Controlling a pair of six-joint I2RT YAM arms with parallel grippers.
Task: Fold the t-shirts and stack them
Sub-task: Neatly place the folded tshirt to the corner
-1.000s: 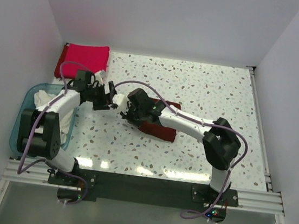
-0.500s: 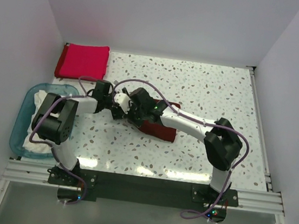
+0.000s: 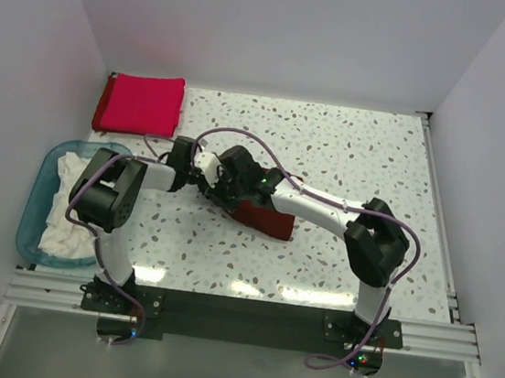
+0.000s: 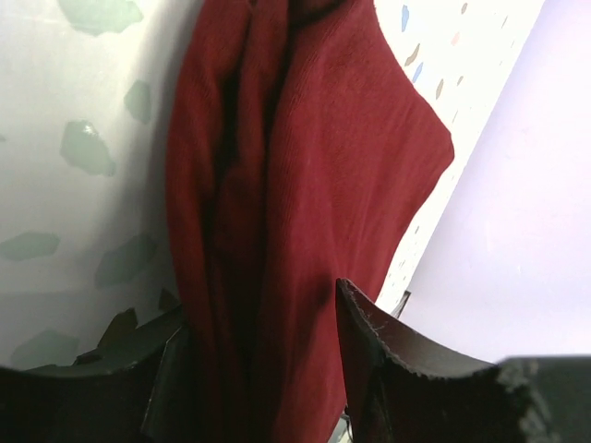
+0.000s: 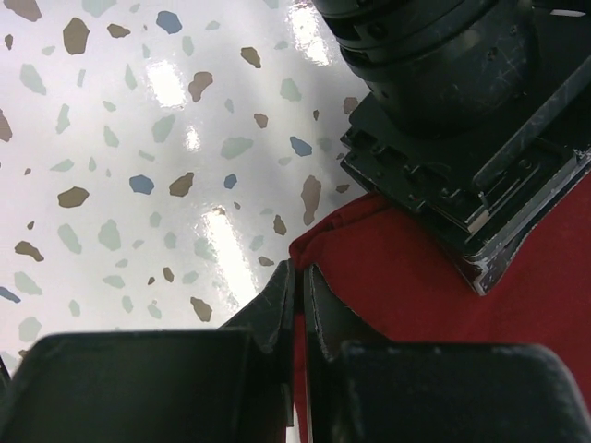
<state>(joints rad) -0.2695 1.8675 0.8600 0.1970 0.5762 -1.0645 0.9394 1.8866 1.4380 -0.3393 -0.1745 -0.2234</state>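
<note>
Where the maroon t-shirt (image 3: 265, 220) lies bunched just left of the table's (image 3: 359, 147) middle, the right gripper (image 5: 297, 277) is pinched tight on its edge. The left gripper (image 4: 263, 309) straddles a fold, half-closed, grip unclear.

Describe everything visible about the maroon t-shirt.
The maroon t-shirt is soft, dark red knit cloth, bunched into lengthwise folds, lying on the speckled table near its middle. The right gripper is pinched shut on one edge; the left gripper straddles a bunched fold, cloth between its fingers.
</note>
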